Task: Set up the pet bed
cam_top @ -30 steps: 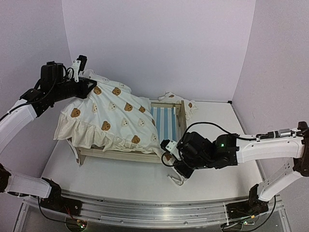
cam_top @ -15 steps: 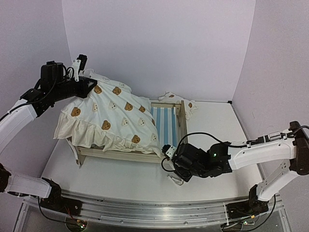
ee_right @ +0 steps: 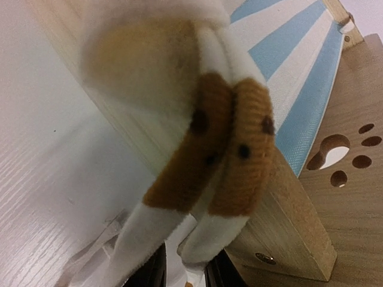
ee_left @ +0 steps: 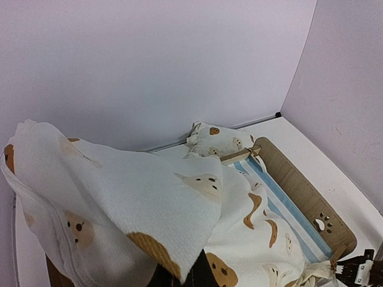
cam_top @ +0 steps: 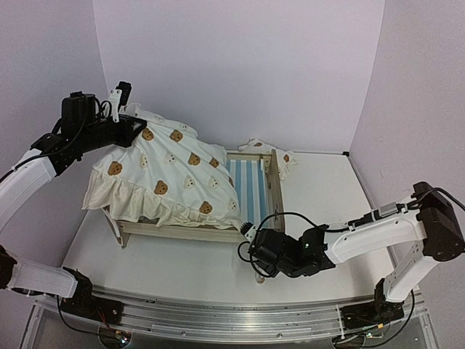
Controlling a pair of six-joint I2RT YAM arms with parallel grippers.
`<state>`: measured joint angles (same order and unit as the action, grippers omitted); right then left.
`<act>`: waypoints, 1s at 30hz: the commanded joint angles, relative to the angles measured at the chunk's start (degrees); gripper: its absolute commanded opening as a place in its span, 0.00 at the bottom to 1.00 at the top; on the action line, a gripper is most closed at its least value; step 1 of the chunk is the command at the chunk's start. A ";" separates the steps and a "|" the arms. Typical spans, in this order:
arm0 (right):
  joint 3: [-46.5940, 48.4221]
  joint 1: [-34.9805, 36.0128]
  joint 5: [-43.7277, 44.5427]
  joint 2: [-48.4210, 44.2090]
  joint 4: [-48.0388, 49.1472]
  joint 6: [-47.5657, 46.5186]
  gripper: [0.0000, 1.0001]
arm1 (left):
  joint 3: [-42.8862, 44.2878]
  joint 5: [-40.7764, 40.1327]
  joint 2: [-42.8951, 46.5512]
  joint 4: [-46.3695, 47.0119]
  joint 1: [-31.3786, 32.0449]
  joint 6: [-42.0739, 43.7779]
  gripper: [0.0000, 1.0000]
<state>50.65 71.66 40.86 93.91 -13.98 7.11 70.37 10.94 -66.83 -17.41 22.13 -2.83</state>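
The pet bed (cam_top: 253, 185) sits mid-table toward the far edge. Its stiff wooden frame looks light and is best gripped by a rail. The left gripper (cam_top: 133, 131) and right gripper (cam_top: 251, 234) each pinch the bear-print bedding (cam_top: 171, 171).

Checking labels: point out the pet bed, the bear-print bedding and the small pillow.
pet bed (cam_top: 252, 190), top external view, on the striped base.
bear-print bedding (cam_top: 171, 174), top external view, middle of the draped cloth.
small pillow (ee_left: 218, 142), left wrist view, on its printed front.

The pet bed (cam_top: 275, 185) is matt light wood; the bedding (cam_top: 174, 174) soft textured cloth.
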 commanded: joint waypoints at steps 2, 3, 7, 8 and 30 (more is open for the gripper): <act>2.10 -0.38 10.46 -1.29 2.37 4.61 0.10 | 3.89 1.15 0.16 5.89 -0.16 0.69 0.00; 2.08 -0.38 10.21 -1.77 2.37 4.23 0.07 | 3.89 1.11 0.16 5.90 -0.16 0.65 0.00; 3.16 -0.38 8.36 -5.75 2.37 0.26 0.00 | 3.59 1.09 0.32 5.90 -0.16 0.43 0.00; 3.89 -0.38 7.92 -7.25 2.37 -1.21 0.00 | 3.48 1.07 0.38 5.90 -0.16 0.41 0.00; 22.11 -12.43 -6.15 -8.11 5.01 -21.51 0.00 | 1.11 2.96 1.33 7.74 -0.16 0.67 0.00</act>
<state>70.28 59.52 35.79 84.67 -11.01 -9.21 70.37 12.70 -66.92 -15.92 22.13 -2.83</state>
